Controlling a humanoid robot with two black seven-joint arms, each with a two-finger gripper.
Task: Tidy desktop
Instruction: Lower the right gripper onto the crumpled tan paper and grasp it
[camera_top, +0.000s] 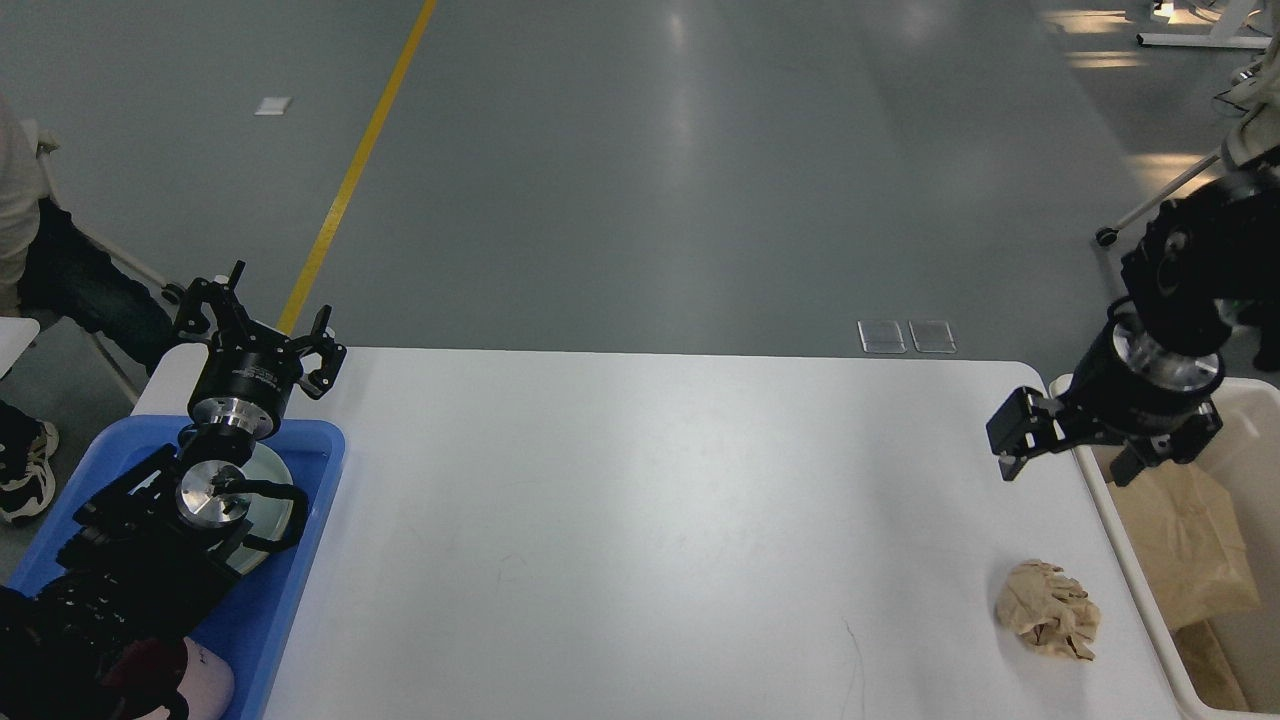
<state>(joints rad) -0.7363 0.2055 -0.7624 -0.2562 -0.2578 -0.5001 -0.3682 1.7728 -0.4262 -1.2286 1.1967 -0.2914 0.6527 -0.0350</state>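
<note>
Now the right tool (1065, 445), spread wide over the bin (1130, 560) edge, should drop squarely onto the crumpled paper (1048, 608) on the desk (640, 520); left tool (262, 318) is released.

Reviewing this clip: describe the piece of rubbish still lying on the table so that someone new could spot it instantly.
Start from the big white table and go to its near right corner, beside the cream bin along the right edge. There lies a crumpled paper ball, tan-brown and wrinkled. It is the only loose thing on the white surface; the other brown paper sits inside the bin.
</note>
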